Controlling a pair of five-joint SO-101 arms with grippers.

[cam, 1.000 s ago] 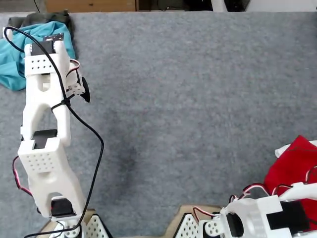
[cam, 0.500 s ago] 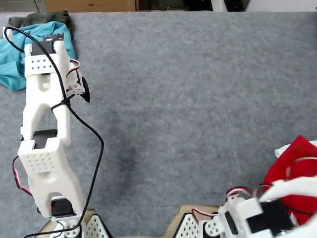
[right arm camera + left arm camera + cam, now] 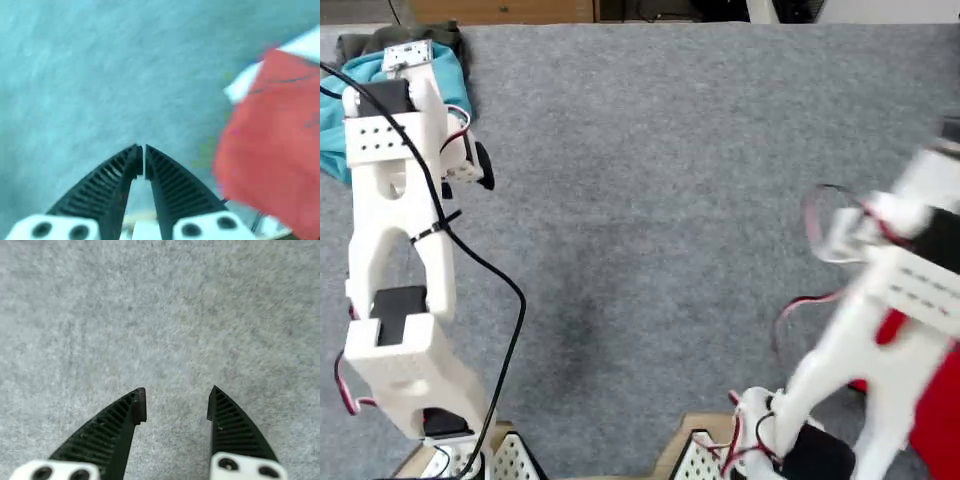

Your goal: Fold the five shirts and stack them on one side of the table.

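Teal shirt (image 3: 334,150) lies bunched at the far left corner of the table (image 3: 670,200). I see it partly; the left arm (image 3: 395,200) crosses over it and the table's left edge cuts it off. A dark cloth (image 3: 360,42) sits just behind it, right at the far edge; I cannot tell what it is.

Red shirt (image 3: 930,400) lies at the near right corner, cut off by the right edge and half hidden behind the right arm (image 3: 880,330), which is smeared in the high view. In the right wrist view a white cloth (image 3: 245,82) pokes out from under the red one; I cannot make out whether it is another shirt.

Left gripper (image 3: 177,402): fingers spread, nothing between them, bare table beneath.

Right gripper (image 3: 144,160): fingertips pressed together, clenched on nothing. It hangs over bare table, with the red shirt near it to one side and not touching.
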